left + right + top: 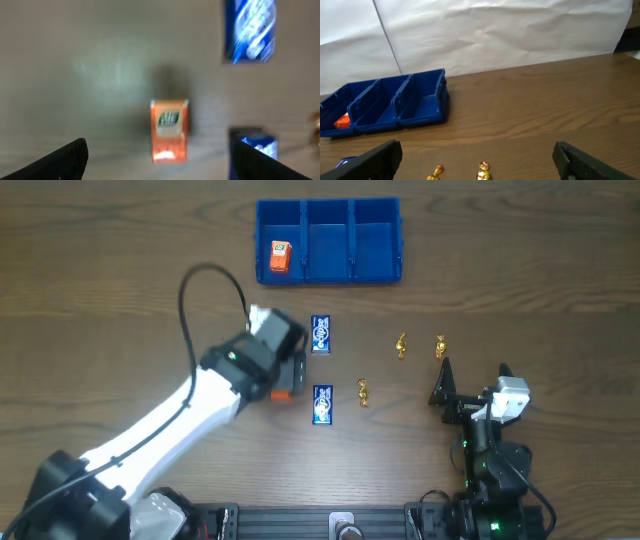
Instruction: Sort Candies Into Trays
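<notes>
An orange candy box [169, 131] lies on the wood table straight under my left gripper [159, 150], which is open and hangs above it, fingers apart on either side. In the top view the left gripper [284, 378] covers most of that box [283, 392]. Two blue candy packets [320, 334] [322, 404] lie just right of it. Three gold-wrapped candies [363, 392] [401, 345] [440, 346] lie farther right. The blue three-compartment tray [328, 275] holds another orange box [279, 257] in its left compartment. My right gripper [472, 380] is open near the gold candies, holding nothing.
A white backdrop rises behind the tray [420, 107] in the right wrist view. The tray's middle and right compartments hold nothing. Bare wood lies left of the left arm and right of the right gripper [476, 147].
</notes>
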`<action>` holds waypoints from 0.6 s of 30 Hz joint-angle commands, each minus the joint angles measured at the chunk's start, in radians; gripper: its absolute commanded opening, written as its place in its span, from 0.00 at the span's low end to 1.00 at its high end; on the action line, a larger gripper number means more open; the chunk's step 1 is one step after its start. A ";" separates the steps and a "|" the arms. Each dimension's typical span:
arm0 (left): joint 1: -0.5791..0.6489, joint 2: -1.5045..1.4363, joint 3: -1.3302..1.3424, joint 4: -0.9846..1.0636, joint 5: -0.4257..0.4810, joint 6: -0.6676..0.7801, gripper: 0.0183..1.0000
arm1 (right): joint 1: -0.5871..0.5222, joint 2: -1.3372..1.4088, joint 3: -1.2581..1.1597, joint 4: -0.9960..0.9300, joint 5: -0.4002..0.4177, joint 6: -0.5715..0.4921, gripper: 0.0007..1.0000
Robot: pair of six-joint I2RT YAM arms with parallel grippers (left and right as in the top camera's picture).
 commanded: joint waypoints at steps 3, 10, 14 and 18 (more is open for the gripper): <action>-0.042 -0.009 -0.167 0.164 0.056 -0.103 0.89 | -0.007 -0.005 -0.002 -0.003 -0.002 -0.004 1.00; -0.043 0.047 -0.167 0.203 0.044 -0.121 0.86 | -0.007 -0.005 -0.002 -0.003 -0.002 -0.004 1.00; -0.043 0.086 -0.167 0.219 0.033 -0.128 0.84 | -0.007 -0.005 -0.002 -0.003 -0.002 -0.004 1.00; -0.043 0.116 -0.167 0.244 0.029 -0.128 0.81 | -0.007 -0.005 -0.002 -0.003 -0.002 -0.004 1.00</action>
